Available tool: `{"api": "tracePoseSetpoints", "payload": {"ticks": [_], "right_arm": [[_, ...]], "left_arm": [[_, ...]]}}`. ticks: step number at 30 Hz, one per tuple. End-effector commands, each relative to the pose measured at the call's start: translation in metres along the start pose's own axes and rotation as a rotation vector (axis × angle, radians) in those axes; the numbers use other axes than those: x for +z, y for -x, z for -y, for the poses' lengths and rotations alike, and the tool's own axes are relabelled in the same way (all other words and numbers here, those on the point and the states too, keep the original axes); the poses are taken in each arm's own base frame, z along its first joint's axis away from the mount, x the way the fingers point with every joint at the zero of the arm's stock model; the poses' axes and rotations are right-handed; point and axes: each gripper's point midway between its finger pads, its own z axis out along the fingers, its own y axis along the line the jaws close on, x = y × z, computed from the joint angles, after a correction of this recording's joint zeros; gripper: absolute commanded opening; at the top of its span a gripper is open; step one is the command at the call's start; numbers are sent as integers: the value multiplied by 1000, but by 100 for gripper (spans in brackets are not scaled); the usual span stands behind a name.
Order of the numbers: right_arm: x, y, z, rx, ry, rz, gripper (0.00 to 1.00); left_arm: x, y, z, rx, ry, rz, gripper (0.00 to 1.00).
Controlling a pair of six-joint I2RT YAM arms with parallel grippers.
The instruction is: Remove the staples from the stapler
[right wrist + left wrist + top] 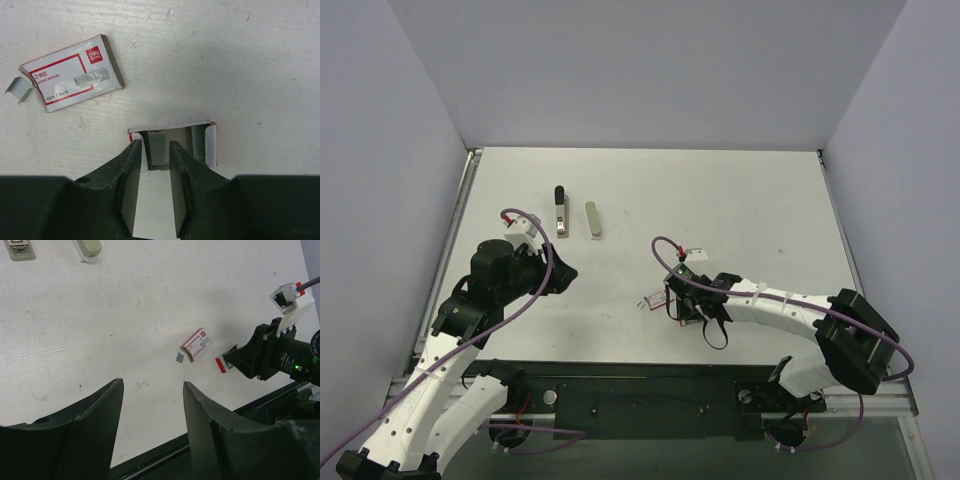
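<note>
- The right jaws are narrow. Their two dark fingers (127, 175) sit on each side of a strip of staples (158, 145). I cannot tell if they squeeze it.
- Only the right wrist view shows this strip. It lies in a little open white tray (210, 145) on the worktop (240, 60).
- In the left wrist view the tray (221, 365) is just a small red and white bit at the tip of the right arm (272, 352).
- The left jaws are wide, with nothing between their fingers (95, 415). They hang over a bare part of the worktop.
- Near the tray lies a red and white staple box (72, 72). The right wrist view shows the words and a picture of staples on it. The top view shows it only as a tiny pale patch (655, 300).
- A small loose bit of staples (19, 89) lies just beside the box. Both wrist views show it.
- The stapler (561, 212) lies flat on the far side of the worktop, well apart from both jaws, with its black end pointing away. The top view shows all of it. The left wrist view shows only its end (17, 249), and the right wrist view does not show it.
- A plain olive-grey bar (593, 220) lies just beside the stapler, not touching it.
</note>
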Motion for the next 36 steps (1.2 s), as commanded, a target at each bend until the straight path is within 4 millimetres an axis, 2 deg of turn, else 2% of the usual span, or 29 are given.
{"api": "tracePoseSetpoints", "payload": {"ticks": [1, 16, 29, 36], "right_arm": [[4, -11, 7, 0, -44, -34, 24], [8, -14, 9, 9, -58, -48, 23], [8, -12, 7, 9, -56, -44, 9], [0, -5, 8, 11, -50, -23, 4]], "left_arm": [[2, 11, 5, 13, -26, 44, 61], [2, 11, 4, 13, -24, 45, 61], [2, 11, 5, 13, -26, 44, 61], [2, 10, 4, 13, -25, 43, 61]]}}
